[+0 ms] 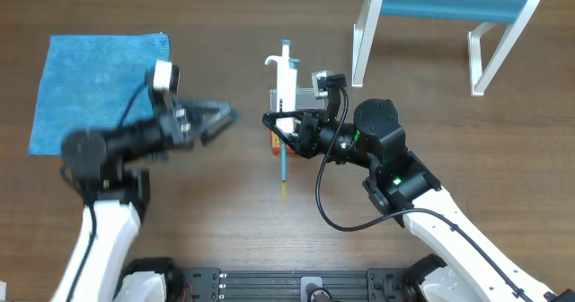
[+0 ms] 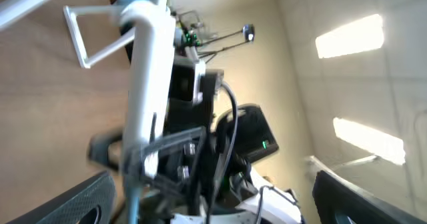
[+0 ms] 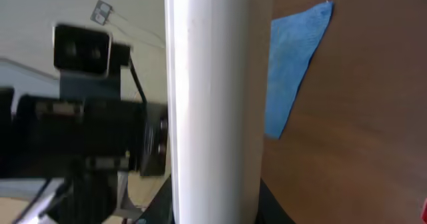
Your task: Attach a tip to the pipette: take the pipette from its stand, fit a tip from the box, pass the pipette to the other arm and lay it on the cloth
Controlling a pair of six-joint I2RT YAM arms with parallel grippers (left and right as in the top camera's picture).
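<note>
The pipette (image 1: 286,86) is white with a blue top and a thin shaft ending in a yellow tip (image 1: 284,190). It hangs over the middle of the table, with my right gripper (image 1: 287,128) shut on its lower body. In the right wrist view its white barrel (image 3: 213,104) stands close up. My left gripper (image 1: 226,117) is open a short way to the left of the pipette, pointing toward it and not touching. The left wrist view has the pipette (image 2: 147,71) ahead between its spread fingers (image 2: 80,201). The blue cloth (image 1: 99,91) lies flat at the far left.
The white and blue pipette stand (image 1: 449,14) is at the back right. A small box with a red side (image 1: 275,141) sits under the pipette, mostly hidden by it and the right gripper. Bare wood lies in front of both arms.
</note>
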